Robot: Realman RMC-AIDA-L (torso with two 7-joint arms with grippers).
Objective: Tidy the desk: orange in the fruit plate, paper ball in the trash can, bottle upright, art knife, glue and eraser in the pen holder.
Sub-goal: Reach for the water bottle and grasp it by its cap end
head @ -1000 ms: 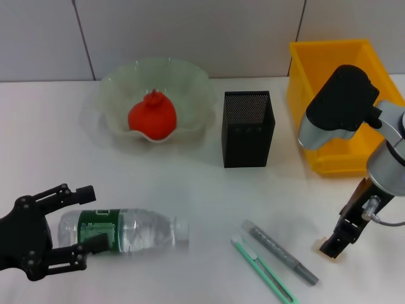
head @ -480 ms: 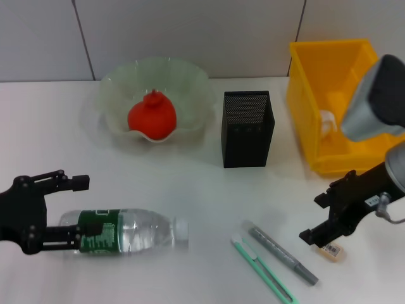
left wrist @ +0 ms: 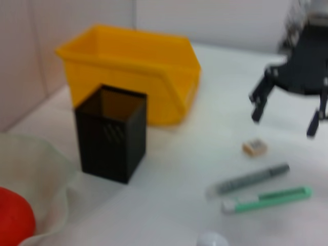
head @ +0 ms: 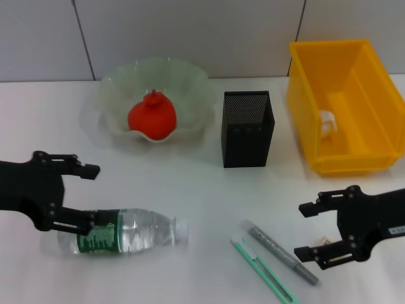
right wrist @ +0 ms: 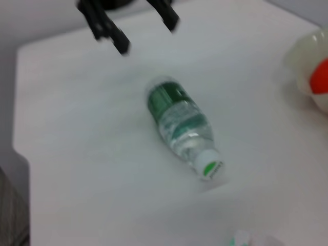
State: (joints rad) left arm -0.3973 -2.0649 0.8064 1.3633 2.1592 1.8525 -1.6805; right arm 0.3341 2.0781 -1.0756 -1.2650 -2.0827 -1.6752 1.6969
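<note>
Eraser — mostly hidden behind right gripper — barely visible.

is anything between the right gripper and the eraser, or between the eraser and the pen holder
Nothing visible. The open right gripper hovers above the eraser, its lower finger partly covering it from the head. The table between eraser and pen holder is bare; the art knife and glue lie nearer the robot.

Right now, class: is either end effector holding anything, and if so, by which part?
Nothing is held. The left end effector is open above the lying bottle; the right end effector is open over the eraser.
</note>
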